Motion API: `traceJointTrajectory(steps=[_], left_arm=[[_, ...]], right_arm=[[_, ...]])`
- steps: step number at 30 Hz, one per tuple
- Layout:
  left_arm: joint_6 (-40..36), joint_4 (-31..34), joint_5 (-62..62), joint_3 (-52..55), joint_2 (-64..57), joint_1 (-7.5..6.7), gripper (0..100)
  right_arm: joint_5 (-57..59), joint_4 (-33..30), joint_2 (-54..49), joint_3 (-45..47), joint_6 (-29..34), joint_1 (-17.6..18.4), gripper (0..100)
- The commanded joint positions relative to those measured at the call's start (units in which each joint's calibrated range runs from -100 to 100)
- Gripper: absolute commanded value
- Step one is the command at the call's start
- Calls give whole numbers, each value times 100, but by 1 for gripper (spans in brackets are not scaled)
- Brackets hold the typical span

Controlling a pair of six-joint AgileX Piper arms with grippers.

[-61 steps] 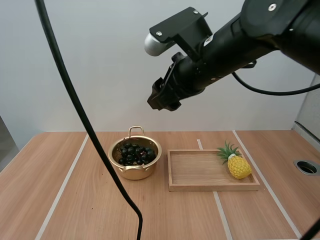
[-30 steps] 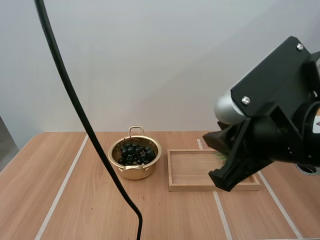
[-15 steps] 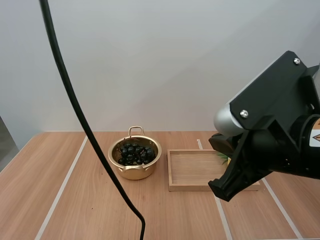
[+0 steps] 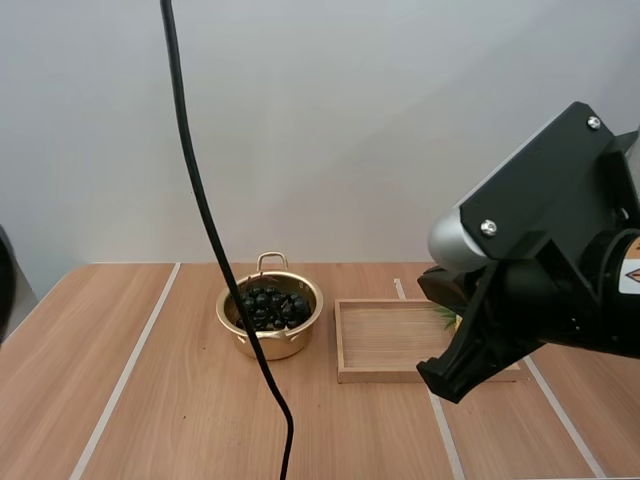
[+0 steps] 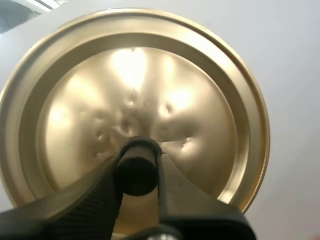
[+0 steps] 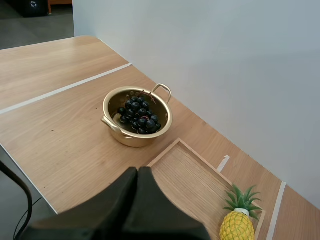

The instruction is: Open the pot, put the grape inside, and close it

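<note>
The gold pot (image 4: 270, 318) stands open on the table, left of the wooden tray (image 4: 385, 372), with the dark bunch of grapes (image 4: 268, 305) inside it. The pot (image 6: 137, 122) and grapes (image 6: 139, 115) also lie ahead of my right gripper (image 6: 136, 172), which is shut on nothing, its fingers together as one dark wedge over the tray's near corner. My right arm (image 4: 540, 290) hangs large over the tray's right end. My left gripper (image 5: 138, 172) is shut on the black knob (image 5: 137, 167) of the gold lid (image 5: 200, 100), held up off the pot.
A toy pineapple (image 6: 239, 225) lies at the right end of the tray (image 6: 192, 182); my right arm hides most of it in the high view. Bare wood with pale stripes (image 4: 125, 375) stretches left of and in front of the pot.
My right arm pulled back from above the pot to the near right over the tray, then held still for the last half second. Pot, grapes and tray have not moved.
</note>
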Motion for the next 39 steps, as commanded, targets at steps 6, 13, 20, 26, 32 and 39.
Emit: traceJointTrajectory(steps=[6, 13, 20, 26, 32, 39], left_arm=[[203, 45, 0, 949, -44, 2, 0], [409, 45, 0, 2394, -88, 2, 0], [563, 45, 0, 3808, -73, 2, 0], [631, 45, 0, 4757, 38, 2, 0], [874, -7, 0, 5729, 183, 2, 0], [1809, -267, 0, 6576, 446, 2, 0]], right_arm=[[0, -32, -42, 20, 20, -19, 0], [0, -32, -42, 20, 20, -19, 0], [0, -32, -42, 20, 20, -19, 0], [0, 19, -42, 20, 20, -19, 0], [0, 111, -42, 20, 20, -19, 0], [0, 111, -42, 20, 20, -19, 0]])
